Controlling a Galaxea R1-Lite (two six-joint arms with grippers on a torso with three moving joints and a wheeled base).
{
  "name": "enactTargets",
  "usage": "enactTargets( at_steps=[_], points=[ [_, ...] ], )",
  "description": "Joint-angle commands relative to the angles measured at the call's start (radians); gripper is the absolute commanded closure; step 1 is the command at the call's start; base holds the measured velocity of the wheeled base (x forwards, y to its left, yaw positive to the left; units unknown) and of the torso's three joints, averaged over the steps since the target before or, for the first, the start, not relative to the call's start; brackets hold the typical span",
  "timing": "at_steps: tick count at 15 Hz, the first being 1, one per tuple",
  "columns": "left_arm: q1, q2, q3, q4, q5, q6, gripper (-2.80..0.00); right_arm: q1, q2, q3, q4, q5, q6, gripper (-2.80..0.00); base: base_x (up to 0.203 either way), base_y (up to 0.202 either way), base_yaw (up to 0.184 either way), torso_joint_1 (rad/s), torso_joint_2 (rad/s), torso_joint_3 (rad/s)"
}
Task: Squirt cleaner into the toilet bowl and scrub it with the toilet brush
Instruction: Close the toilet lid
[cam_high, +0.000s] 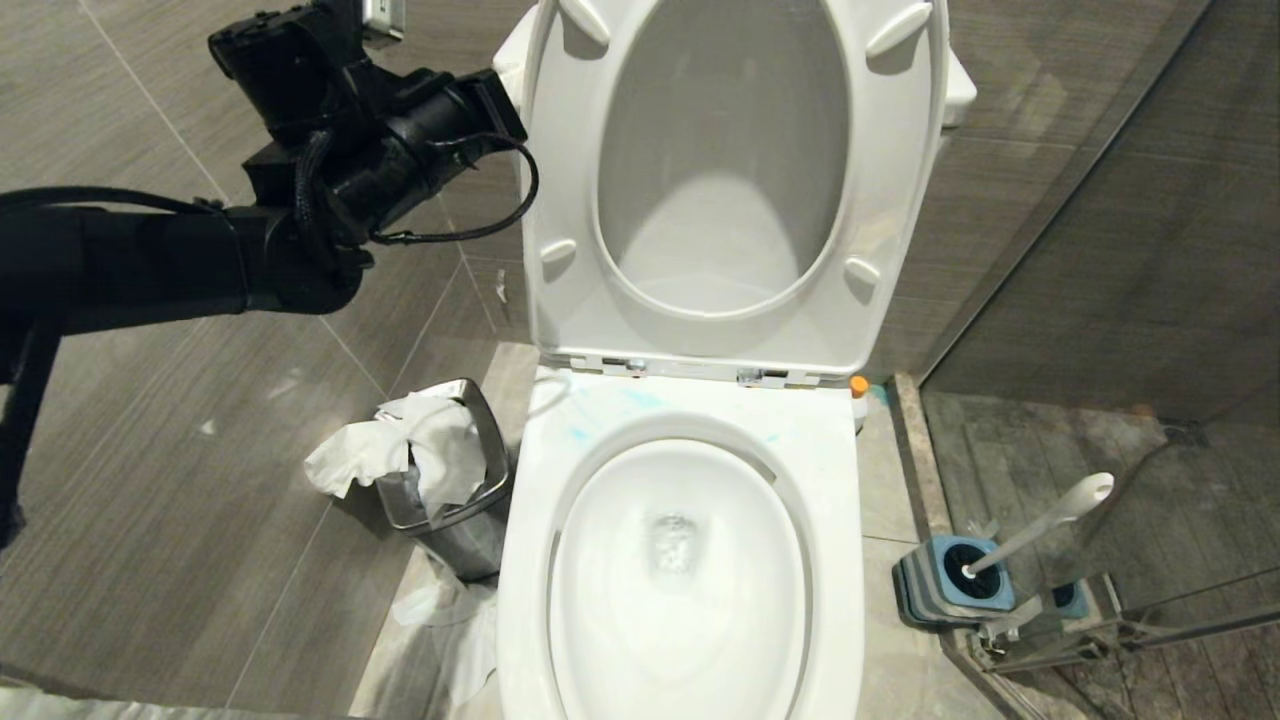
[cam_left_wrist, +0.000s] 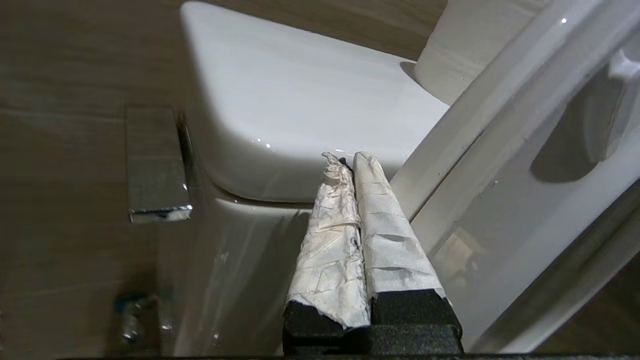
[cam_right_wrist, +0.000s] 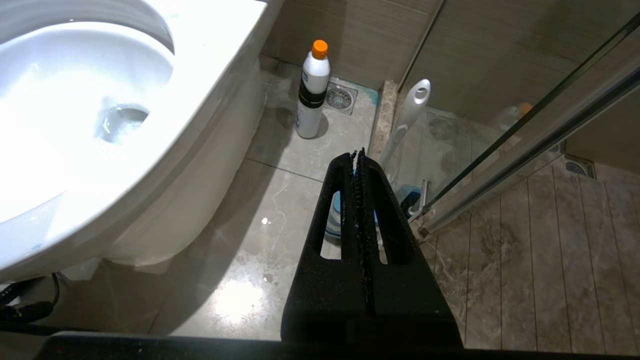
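The white toilet bowl (cam_high: 830, 480) stands in the middle with its seat and lid (cam_high: 735, 180) raised. Thin turquoise smears of cleaner (cam_high: 640, 400) mark the back of the rim. The water (cam_high: 675, 540) at the bottom looks rippled. The toilet brush (cam_high: 1040, 525) leans in its blue-grey holder (cam_high: 925, 590) on the floor to the right; its handle (cam_right_wrist: 412, 107) also shows in the right wrist view. My left gripper (cam_left_wrist: 347, 159), fingers wrapped in white tape, is shut on nothing beside the tank (cam_left_wrist: 280, 115), close to a chrome lever (cam_left_wrist: 157, 212). My right gripper (cam_right_wrist: 358, 152) hangs shut and empty over the floor.
A white bottle with an orange cap (cam_right_wrist: 312, 95) stands behind the bowl on the right, by a floor drain (cam_right_wrist: 341, 97). A steel bin (cam_high: 470, 520) stuffed with tissue sits left of the bowl. A glass shower door (cam_high: 1150, 350) closes off the right side.
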Motion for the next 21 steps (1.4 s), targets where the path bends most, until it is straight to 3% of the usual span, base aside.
enactTargets(
  at_steps=[1,3,8,14,18,21],
  points=[
    [-0.009,-0.035,0.008,0.037,-0.057,-0.045,0.00,0.001,0.001,0.000,-0.001,0.000,-0.001,0.00,0.000,0.000,0.000,0.000,0.00,0.000],
    [-0.015,-0.054,0.019,0.071,-0.090,-0.058,0.00,0.001,0.001,0.000,-0.001,0.000,-0.001,0.00,0.000,0.000,0.000,0.000,0.00,0.000],
    [-0.022,-0.143,0.128,0.124,-0.089,-0.102,0.00,0.001,0.001,0.000,-0.001,0.000,-0.001,0.00,0.000,0.000,0.000,0.000,0.00,0.000],
    [-0.019,-0.284,0.269,0.309,-0.084,-0.183,0.00,0.001,0.001,0.000,-0.001,0.000,-0.001,0.00,0.000,0.000,0.000,0.000,0.00,0.000],
    [-0.017,-0.344,0.281,0.563,-0.083,-0.192,0.00,0.001,0.001,0.000,-0.001,0.000,-0.001,0.00,0.000,0.000,0.000,0.000,0.00,0.000],
    [-0.019,-0.394,0.274,0.833,-0.084,-0.189,0.00,0.001,0.001,0.000,-0.001,0.000,-0.001,0.00,0.000,0.000,0.000,0.000,0.00,0.000]
  ],
)
